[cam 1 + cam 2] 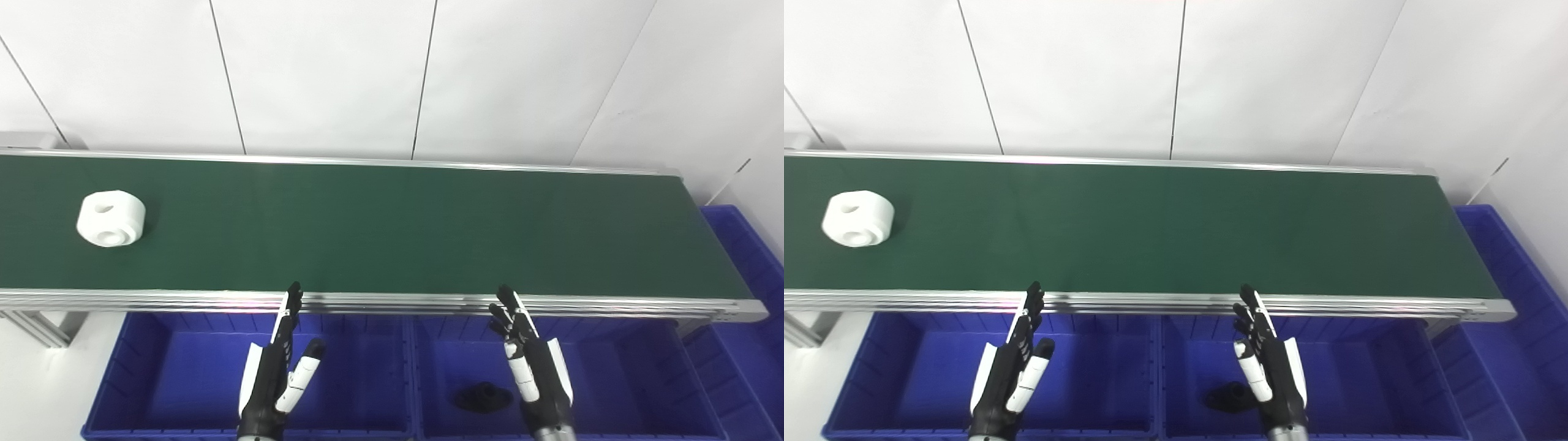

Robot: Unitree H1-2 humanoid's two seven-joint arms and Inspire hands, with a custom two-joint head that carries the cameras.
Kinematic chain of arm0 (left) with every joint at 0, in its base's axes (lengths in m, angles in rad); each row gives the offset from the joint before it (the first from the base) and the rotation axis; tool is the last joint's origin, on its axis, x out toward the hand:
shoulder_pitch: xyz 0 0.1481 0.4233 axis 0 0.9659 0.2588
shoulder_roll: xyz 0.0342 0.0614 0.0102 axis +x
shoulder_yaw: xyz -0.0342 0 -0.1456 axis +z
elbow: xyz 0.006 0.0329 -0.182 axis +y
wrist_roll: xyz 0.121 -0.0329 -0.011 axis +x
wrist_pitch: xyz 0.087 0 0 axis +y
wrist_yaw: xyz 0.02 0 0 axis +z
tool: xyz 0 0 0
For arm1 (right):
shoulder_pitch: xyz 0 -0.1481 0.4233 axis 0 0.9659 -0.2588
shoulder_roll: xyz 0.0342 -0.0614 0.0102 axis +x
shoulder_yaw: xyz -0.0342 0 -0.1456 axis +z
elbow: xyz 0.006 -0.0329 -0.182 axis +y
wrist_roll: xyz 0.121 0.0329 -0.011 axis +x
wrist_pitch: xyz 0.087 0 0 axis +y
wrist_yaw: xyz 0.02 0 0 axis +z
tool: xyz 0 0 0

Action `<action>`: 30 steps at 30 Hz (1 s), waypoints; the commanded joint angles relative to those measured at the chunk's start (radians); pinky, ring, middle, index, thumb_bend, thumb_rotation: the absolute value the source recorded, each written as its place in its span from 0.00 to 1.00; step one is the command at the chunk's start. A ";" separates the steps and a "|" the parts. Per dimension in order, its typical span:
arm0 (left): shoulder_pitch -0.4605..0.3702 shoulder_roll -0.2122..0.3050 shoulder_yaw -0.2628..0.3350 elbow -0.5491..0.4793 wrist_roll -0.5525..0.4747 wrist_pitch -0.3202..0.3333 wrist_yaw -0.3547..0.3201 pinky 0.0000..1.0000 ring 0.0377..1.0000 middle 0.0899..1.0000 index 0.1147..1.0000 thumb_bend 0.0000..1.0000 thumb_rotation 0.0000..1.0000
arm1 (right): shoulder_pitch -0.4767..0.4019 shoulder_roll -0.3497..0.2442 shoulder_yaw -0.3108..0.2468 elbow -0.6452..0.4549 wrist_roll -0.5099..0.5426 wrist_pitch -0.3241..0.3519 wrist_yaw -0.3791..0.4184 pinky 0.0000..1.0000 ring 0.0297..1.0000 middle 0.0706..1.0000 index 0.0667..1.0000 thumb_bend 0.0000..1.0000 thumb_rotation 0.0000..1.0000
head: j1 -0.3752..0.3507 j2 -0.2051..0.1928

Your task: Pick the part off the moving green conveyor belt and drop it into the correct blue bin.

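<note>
White plastic part (111, 218), a chunky rounded piece with a round hole in its front face and another opening on top, lies on the dark green conveyor belt (392, 226) at the far left end, well apart from both hands. The belt runs across the whole width of the scene between silver aluminium side rails (392, 301), with a white panelled wall (392, 73) behind it.

Below the near rail sit two blue plastic bins side by side. The left blue bin (153, 380) shows only its bare floor. The right blue bin (643, 380) holds a small black part (483, 397) on its floor. A third blue bin (744, 343) stands past the belt's right end.

The black-and-white left hand (275, 373) hovers over the left bin, fingers stretched straight and close together, thumb out to the side, holding nothing; its fingertips (294, 289) reach up to the near rail. The black-and-white right hand (531, 364) hovers over the right bin, just beside the black part, likewise released with fingers extended toward the rail and grasping nothing.
</note>
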 commanded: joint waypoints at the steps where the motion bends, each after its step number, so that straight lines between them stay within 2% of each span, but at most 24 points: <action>1: -0.016 -0.016 -0.011 0.008 0.014 -0.032 0.014 1.00 1.00 1.00 1.00 0.69 0.93 | -0.002 -0.008 -0.010 -0.005 0.019 -0.066 0.006 0.88 0.92 0.96 0.95 0.84 0.94 | 0.015 -0.017; 6: -0.025 -0.031 -0.017 0.060 0.018 -0.068 0.026 1.00 1.00 1.00 1.00 0.69 0.91 | -0.001 -0.027 -0.023 0.037 0.023 -0.078 0.005 0.92 0.94 0.97 0.96 0.91 0.96 | 0.083 -0.069; 9: -0.029 -0.040 -0.019 0.085 0.006 -0.075 0.022 1.00 1.00 1.00 1.00 0.70 0.88 | -0.006 -0.041 -0.031 0.078 0.033 -0.108 0.009 0.95 0.95 0.98 0.96 0.94 0.96 | 0.098 -0.088; 12: -0.036 -0.051 -0.019 0.119 0.008 -0.097 0.032 1.00 1.00 1.00 1.00 0.69 0.86 | -0.015 -0.056 -0.040 0.129 0.057 -0.147 0.019 0.94 0.94 0.97 0.95 0.95 0.95 | 0.134 -0.126; 15: -0.046 -0.057 -0.025 0.160 0.026 -0.144 0.055 1.00 1.00 1.00 1.00 0.68 0.86 | -0.023 -0.070 -0.048 0.181 0.080 -0.190 0.030 0.94 0.93 0.97 0.95 0.94 0.95 | 0.171 -0.160; 18: -0.055 -0.065 -0.034 0.191 0.031 -0.170 0.083 0.99 1.00 1.00 1.00 0.68 0.84 | -0.027 -0.080 -0.054 0.212 0.087 -0.213 0.038 0.94 0.94 0.97 0.96 0.91 0.96 | 0.191 -0.174; 23: -0.070 -0.066 -0.058 0.231 0.035 -0.173 0.114 0.97 1.00 1.00 1.00 0.70 0.82 | -0.031 -0.092 -0.061 0.242 0.094 -0.220 0.046 0.97 0.95 0.97 0.97 0.91 0.99 | 0.239 -0.207; 24: -0.072 -0.065 -0.063 0.239 0.035 -0.173 0.120 0.97 1.00 1.00 1.00 0.71 0.82 | -0.031 -0.093 -0.061 0.247 0.096 -0.221 0.048 0.98 0.95 0.98 0.98 0.90 1.00 | 0.248 -0.223; 29: -0.084 -0.056 -0.086 0.266 0.029 -0.173 0.146 0.91 0.98 1.00 0.99 0.72 0.79 | -0.041 -0.094 -0.066 0.274 0.101 -0.222 0.058 1.00 0.96 1.00 1.00 0.85 1.00 | 0.255 -0.257; 30: -0.087 -0.053 -0.092 0.272 0.029 -0.173 0.153 0.91 0.98 1.00 0.99 0.72 0.79 | -0.044 -0.094 -0.067 0.281 0.101 -0.222 0.062 1.00 0.96 1.00 1.00 0.85 1.00 | 0.252 -0.277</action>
